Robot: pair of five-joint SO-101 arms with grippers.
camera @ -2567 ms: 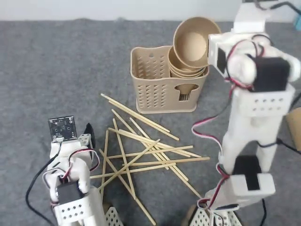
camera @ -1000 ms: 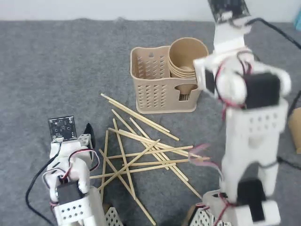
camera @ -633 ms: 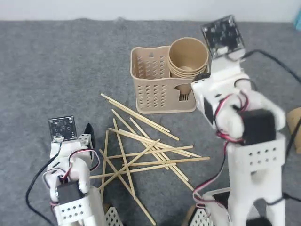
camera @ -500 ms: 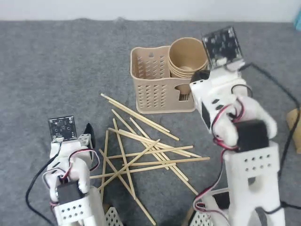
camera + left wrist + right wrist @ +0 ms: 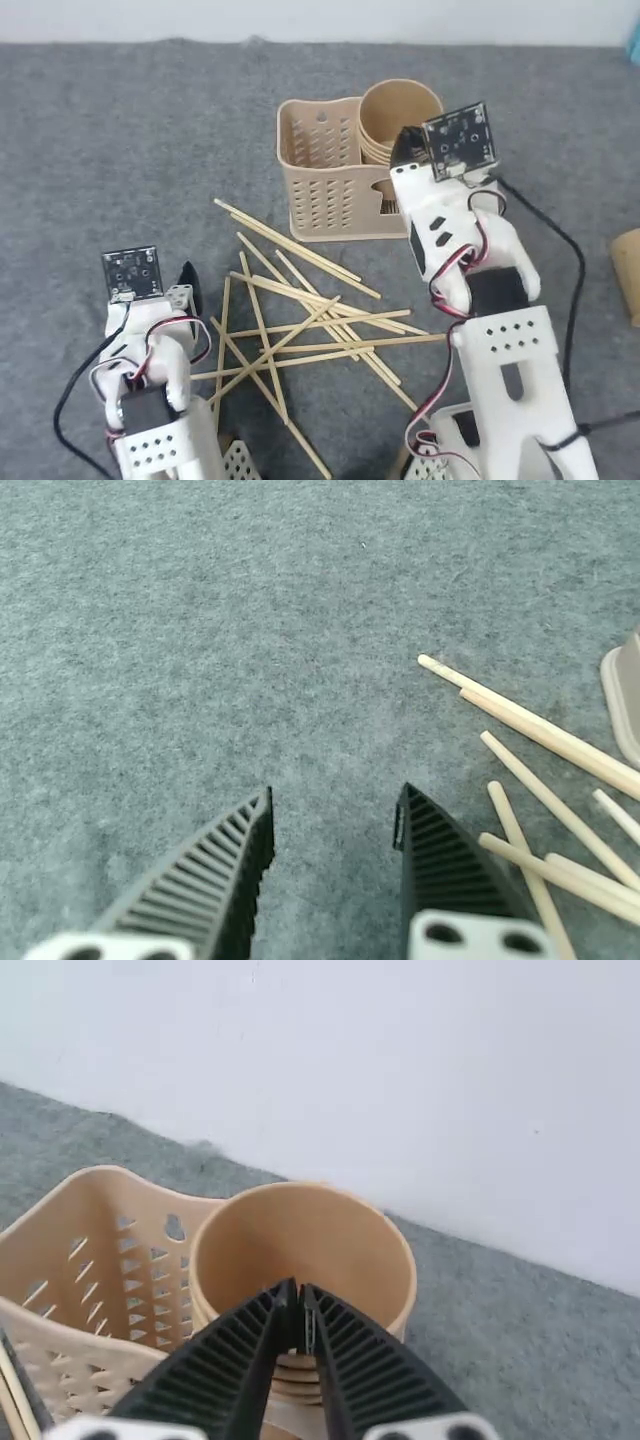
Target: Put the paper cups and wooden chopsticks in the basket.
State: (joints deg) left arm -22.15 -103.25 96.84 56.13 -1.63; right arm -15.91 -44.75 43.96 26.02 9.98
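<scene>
A stack of paper cups (image 5: 401, 112) stands upright in the right end of the beige perforated basket (image 5: 322, 190). My right gripper (image 5: 404, 146) hovers just in front of the stack, shut and holding nothing; in its wrist view the closed fingertips (image 5: 298, 1298) sit before the top cup (image 5: 300, 1245) and the basket (image 5: 85, 1250). Several wooden chopsticks (image 5: 310, 320) lie crisscrossed on the grey carpet in front of the basket. My left gripper (image 5: 187, 278) rests low at the near left, open (image 5: 335, 805) over bare carpet, with chopstick ends (image 5: 530, 730) beside it.
A tan object, seemingly another paper cup (image 5: 629, 275), lies at the right edge of the carpet. A white wall (image 5: 400, 1060) rises behind the basket. The basket's left compartment (image 5: 318, 140) holds nothing. Open carpet stretches left of the basket.
The right arm set the tilted cup onto the stack in the basket, let go, then drew back and lowered toward the near side with its gripper shut. The left arm stayed still.
</scene>
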